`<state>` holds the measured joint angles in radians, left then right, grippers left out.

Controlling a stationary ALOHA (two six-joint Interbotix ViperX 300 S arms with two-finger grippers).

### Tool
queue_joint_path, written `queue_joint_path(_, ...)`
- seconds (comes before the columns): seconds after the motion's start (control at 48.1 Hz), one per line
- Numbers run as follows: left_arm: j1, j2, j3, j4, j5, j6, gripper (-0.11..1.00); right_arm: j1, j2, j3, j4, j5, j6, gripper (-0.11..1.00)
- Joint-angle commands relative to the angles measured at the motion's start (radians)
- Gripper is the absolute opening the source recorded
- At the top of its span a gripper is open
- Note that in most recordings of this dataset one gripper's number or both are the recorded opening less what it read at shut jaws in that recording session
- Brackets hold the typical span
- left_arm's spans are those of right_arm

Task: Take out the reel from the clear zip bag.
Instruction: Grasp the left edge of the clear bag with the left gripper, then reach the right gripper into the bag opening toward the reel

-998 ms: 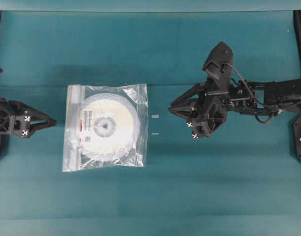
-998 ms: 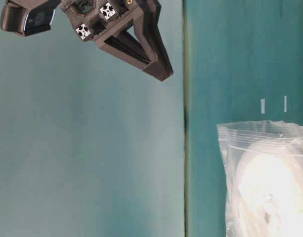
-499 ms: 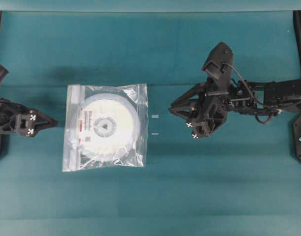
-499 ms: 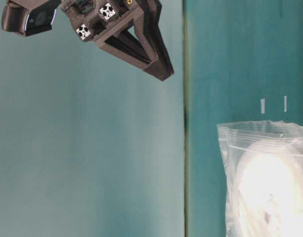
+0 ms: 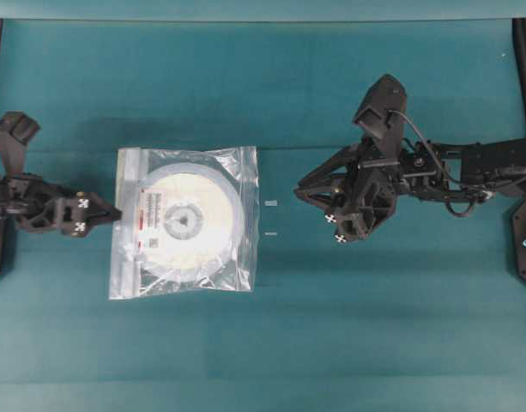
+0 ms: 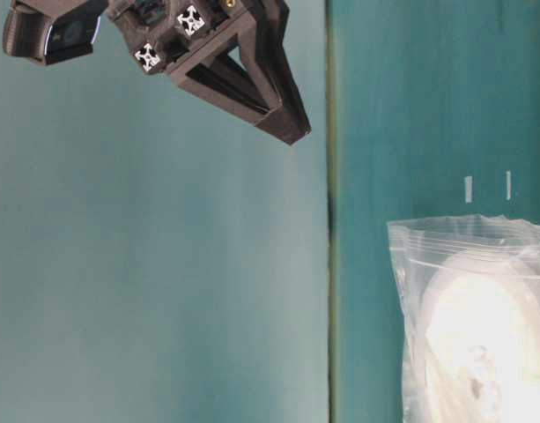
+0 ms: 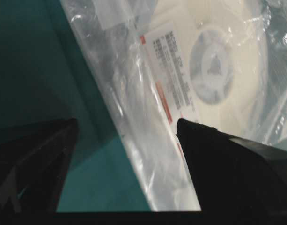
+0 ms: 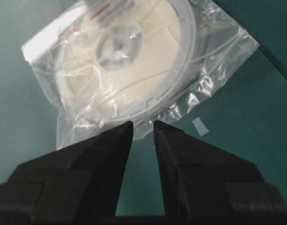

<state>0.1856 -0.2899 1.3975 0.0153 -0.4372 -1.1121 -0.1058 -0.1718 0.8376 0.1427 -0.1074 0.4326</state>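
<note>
The clear zip bag point(image 5: 184, 221) lies flat on the teal table, its whitish zip strip point(image 5: 128, 223) along the left edge. Inside it is the reel point(image 5: 190, 221), label up, with a grey hub point(image 7: 211, 63) and a white label point(image 7: 171, 77). My left gripper point(image 5: 113, 215) is open wide at the bag's zip edge. In the left wrist view that edge runs between its fingertips point(image 7: 127, 124). Well right of the bag, my right gripper point(image 5: 301, 192) hovers above the table. Its jaws stand a narrow gap apart with nothing between them point(image 8: 143, 124). The bag point(image 8: 134, 65) shows beyond them.
Two small white tape marks point(image 5: 271, 203) point(image 5: 272, 233) lie on the table between the bag and the right gripper. Black frame posts point(image 5: 525, 69) stand at the left and right edges. The table-level view shows the right gripper point(image 6: 283, 128) high above the bag point(image 6: 472, 317).
My left gripper has moved right up to the bag's zip edge, turning and opening a little wider. The right arm and the bag have not moved.
</note>
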Motion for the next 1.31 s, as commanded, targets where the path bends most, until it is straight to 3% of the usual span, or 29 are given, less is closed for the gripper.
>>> queue_joint_path(0.0, 0.005, 0.038, -0.034, 0.0, -0.028, -0.003, 0.94, 0.006, -0.008, -0.017, 0.002, -0.003, 0.011, 0.46)
queue_joint_path(0.499, 0.005, 0.129, -0.063, 0.0, -0.086, 0.0, 0.89, 0.009, -0.009, -0.026, 0.002, 0.029, 0.011, 0.46)
queue_joint_path(0.686, 0.005, 0.126, -0.071, 0.002, -0.066, 0.003, 0.66, 0.014, -0.009, -0.028, 0.002, 0.034, 0.011, 0.46)
queue_joint_path(0.873, 0.005, 0.121, -0.087, 0.002, -0.044, 0.02, 0.28, 0.026, -0.006, -0.028, 0.008, 0.058, 0.018, 0.46)
queue_joint_path(0.977, 0.005, 0.121, -0.095, 0.0, -0.043, 0.038, 0.13, 0.029, 0.0, -0.034, 0.029, 0.123, 0.067, 0.48)
queue_joint_path(1.122, 0.005, 0.127, -0.106, 0.002, -0.043, 0.054, 0.04, 0.029, 0.023, -0.049, 0.029, 0.179, 0.147, 0.62)
queue_joint_path(1.288, 0.005, 0.126, -0.109, 0.002, -0.04, 0.057, 0.04, 0.034, 0.06, -0.061, 0.031, 0.179, 0.166, 0.83)
